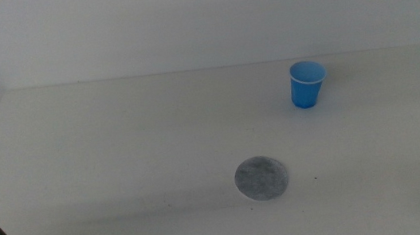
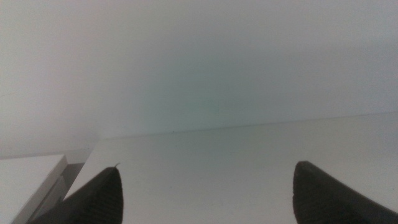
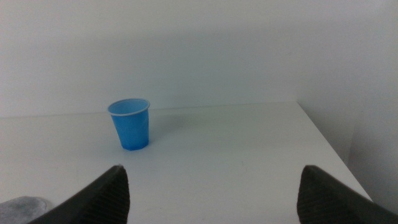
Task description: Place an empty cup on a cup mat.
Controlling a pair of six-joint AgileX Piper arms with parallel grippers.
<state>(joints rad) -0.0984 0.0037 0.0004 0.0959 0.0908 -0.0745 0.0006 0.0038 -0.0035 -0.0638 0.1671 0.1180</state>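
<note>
Task not started: the blue cup (image 1: 307, 84) stood upright on the desk (image 1: 117, 145), apart from the cup mat (image 1: 262, 178). My right tool (image 3: 214, 196) and left tool (image 2: 208, 193) were released, empty.

White table (image 1: 117, 145) before a pale wall (image 1: 181, 17).

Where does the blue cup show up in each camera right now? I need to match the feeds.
Middle view: the cup stands upright, upper right, beyond the cup mat.
Left wrist view: not in it.
Right wrist view: upright, left of centre, beyond the open right hand.
Shared landmark: the cup mat, showing as a grey edge in the right wrist view's lower left corner.
</note>
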